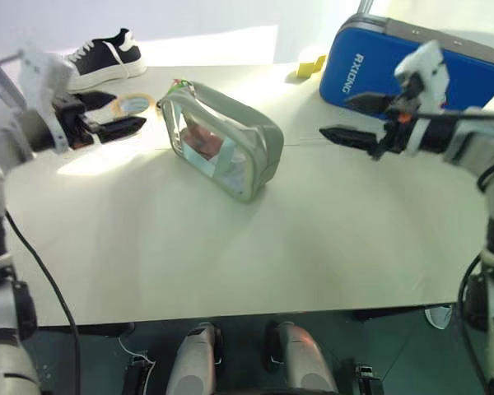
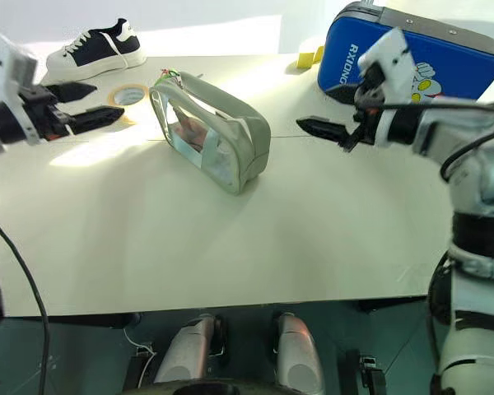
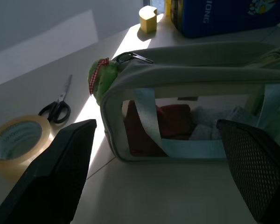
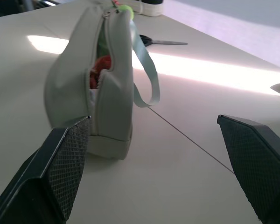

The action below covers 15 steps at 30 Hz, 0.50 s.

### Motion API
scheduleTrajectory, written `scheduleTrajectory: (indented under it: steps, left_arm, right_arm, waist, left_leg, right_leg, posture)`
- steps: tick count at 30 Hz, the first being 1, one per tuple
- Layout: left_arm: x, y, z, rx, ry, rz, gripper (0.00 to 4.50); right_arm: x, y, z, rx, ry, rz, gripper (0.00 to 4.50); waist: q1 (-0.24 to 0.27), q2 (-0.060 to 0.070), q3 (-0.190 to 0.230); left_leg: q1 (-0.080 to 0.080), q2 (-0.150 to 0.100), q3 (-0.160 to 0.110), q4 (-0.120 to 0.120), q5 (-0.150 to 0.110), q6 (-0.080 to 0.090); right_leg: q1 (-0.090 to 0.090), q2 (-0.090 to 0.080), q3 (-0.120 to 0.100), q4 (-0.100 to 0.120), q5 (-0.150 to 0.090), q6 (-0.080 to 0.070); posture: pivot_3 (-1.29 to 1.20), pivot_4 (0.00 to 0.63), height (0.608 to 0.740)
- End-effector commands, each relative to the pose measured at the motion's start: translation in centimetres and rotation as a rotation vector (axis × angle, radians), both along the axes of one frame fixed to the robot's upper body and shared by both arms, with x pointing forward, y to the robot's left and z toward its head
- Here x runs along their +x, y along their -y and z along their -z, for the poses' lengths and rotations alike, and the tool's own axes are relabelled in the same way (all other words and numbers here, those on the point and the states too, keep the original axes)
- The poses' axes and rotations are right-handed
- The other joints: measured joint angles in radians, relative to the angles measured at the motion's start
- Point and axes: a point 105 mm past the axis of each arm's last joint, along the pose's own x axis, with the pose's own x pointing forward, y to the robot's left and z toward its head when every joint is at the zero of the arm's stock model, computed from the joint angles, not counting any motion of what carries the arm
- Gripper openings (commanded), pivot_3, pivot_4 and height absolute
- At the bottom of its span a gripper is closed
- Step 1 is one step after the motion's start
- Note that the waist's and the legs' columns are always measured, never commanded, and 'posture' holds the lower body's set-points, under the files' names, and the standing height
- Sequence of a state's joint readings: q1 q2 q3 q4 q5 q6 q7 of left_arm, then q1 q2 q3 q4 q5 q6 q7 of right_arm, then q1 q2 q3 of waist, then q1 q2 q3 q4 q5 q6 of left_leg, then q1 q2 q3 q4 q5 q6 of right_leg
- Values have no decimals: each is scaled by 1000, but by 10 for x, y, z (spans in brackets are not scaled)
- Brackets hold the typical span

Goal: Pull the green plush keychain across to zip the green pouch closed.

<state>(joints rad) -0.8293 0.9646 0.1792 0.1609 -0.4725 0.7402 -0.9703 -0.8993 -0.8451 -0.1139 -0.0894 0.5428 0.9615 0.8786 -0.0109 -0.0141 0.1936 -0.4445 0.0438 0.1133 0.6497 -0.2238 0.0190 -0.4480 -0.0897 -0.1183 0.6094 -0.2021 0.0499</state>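
The green pouch lies on the white table, with red and white contents visible through its clear side. Its top zipper gapes open. The green plush keychain hangs at the pouch's far left end. My left gripper is open, raised above the table to the left of the pouch and pointing toward it. My right gripper is open too, held off to the right of the pouch at a similar height. Neither touches the pouch.
A big blue hard case stands at the back right, with a yellow block beside it. A sneaker, a tape roll and black-handled scissors lie at the back left. The table's front edge runs across below.
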Motion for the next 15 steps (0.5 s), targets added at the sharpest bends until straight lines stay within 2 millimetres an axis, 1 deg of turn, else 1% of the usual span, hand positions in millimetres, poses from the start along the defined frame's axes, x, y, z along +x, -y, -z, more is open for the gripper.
scheduleTrajectory:
  steps: [1,3,6,8,11,15]
  left_arm:
    - [-2,-6,4,36,-24,39,4397]
    - [-9,-2,9,72,-45,89,4397]
    - [-15,1,7,101,-47,124,4397]
    - [-18,2,5,118,-30,131,4397]
    - [-17,-2,-1,99,-10,93,4397]
    - [-22,5,-1,132,-4,128,4397]
  right_arm:
    - [6,0,-6,6,-10,3,4500]
    - [7,-3,-11,10,-6,-5,4500]
    - [5,-8,-17,4,-1,-28,4500]
    - [4,-9,-13,-8,-5,-38,4500]
    - [3,-12,-8,-1,-33,-39,4500]
    - [0,-19,-13,-8,-28,-69,4500]
  waist:
    - [-1,0,0]
    - [-2,0,0]
    - [-2,0,0]
    - [-1,-1,0]
    - [2,-1,0]
    - [0,-1,0]
  left_leg:
    - [0,0,0,0,0,0]
    - [-1,0,1,0,0,0]
    - [-3,0,5,0,1,1]
    - [-8,0,6,1,1,0]
    - [-8,0,7,2,1,0]
    - [-8,0,8,3,1,0]
  right_leg:
    - [0,0,0,0,0,0]
    - [-1,0,0,1,0,0]
    - [-6,0,4,3,1,2]
    - [-11,0,4,5,2,4]
    - [-11,0,4,5,2,4]
    - [-11,0,5,5,2,4]
  posture:
    - [0,150,740]
    - [0,150,740]
    - [0,150,740]
    - [0,150,740]
    - [0,150,740]
    - [0,150,740]
